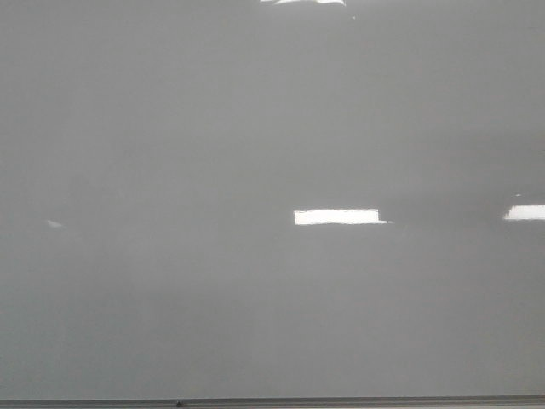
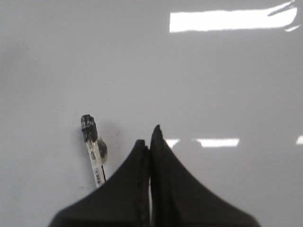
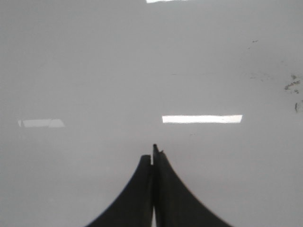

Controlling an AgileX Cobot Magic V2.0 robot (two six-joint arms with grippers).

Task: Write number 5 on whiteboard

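Whiteboard (image 1: 272, 128) bare (no digit); left gripper (image 2: 150, 137) and right gripper (image 3: 153, 153) jaws pressed together.

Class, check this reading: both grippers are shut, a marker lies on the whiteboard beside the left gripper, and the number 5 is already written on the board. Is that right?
Not quite. No digit is written: the front view shows the whiteboard blank apart from light reflections. The rest holds: the left gripper and right gripper are shut, and the marker lies beside the left one.
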